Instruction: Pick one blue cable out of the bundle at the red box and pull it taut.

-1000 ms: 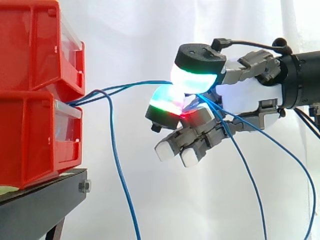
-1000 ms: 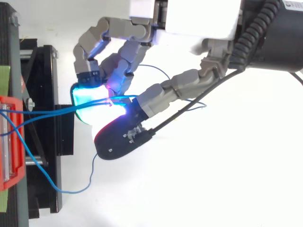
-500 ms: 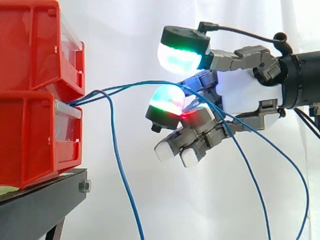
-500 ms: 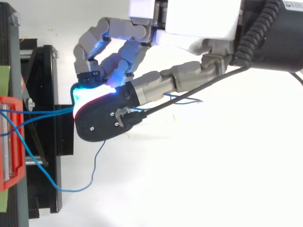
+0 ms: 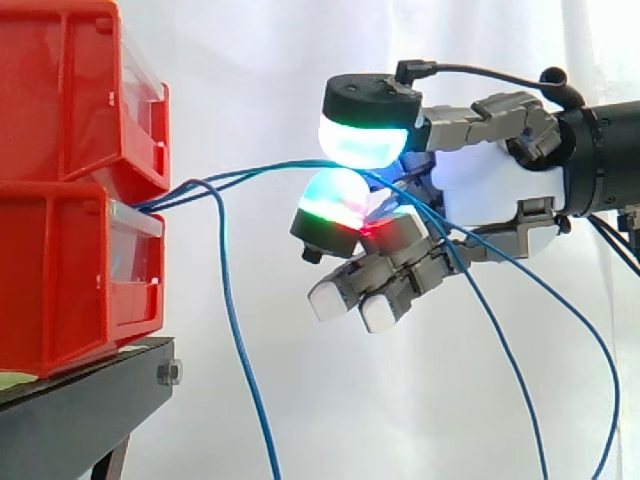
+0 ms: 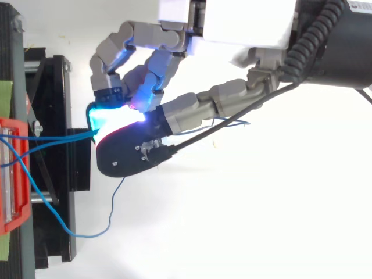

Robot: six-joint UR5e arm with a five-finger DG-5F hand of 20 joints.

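Two stacked red boxes (image 5: 70,200) stand at the left of the side view, and thin blue cables (image 5: 250,176) come out between them. The cables run right into my hand (image 5: 480,190), which reaches in from the right. One blue cable passes between the thumb's green-cyan pad (image 5: 362,142) above and a glowing finger pad (image 5: 335,198) below, which close on it. The other fingers curl underneath. From above, the cables (image 6: 58,138) lead from the red box (image 6: 9,174) under the thumb's black back (image 6: 131,157). The pinch itself is hidden there.
The boxes rest on a black stand (image 5: 80,410). One blue strand (image 5: 240,350) hangs slack from the boxes down past the stand. More blue cable (image 5: 560,300) loops down behind my hand on the right. A white curtain forms the background.
The thumb lifted off the cable half a second ago and has come back down on it, now further toward the boxes than a second ago. The arm has stayed put.
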